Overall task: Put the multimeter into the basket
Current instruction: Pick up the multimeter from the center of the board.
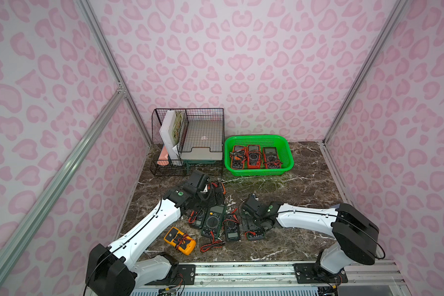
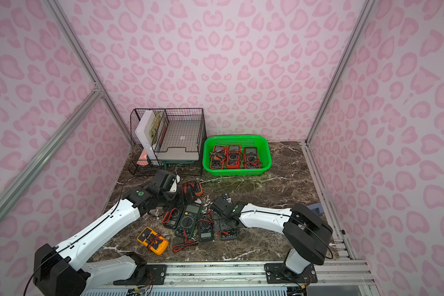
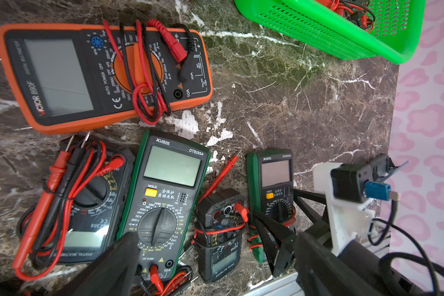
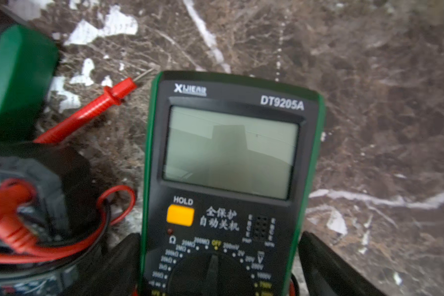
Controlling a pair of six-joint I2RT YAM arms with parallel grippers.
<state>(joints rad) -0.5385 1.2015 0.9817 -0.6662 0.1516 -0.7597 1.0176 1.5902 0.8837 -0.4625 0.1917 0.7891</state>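
The dark marble worktop [image 1: 305,194] carries a green perforated basket [image 1: 258,172] at the back, just beside a black wire-mesh organiser [image 1: 164,167]. Nearer the front lie an orange Victor multimeter [image 3: 100,74], a yellow multimeter [image 1: 180,240], a large green DT9205A multimeter [image 1: 212,221], another green multimeter [image 3: 272,179] of the same size, two black multimeters [image 1: 196,221] [image 1: 231,228] and loose test leads [image 1: 212,246].

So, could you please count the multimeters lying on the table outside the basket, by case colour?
Orange multimeter: 1
Yellow multimeter: 1
Green multimeters: 2
Black multimeters: 2
Total: 6
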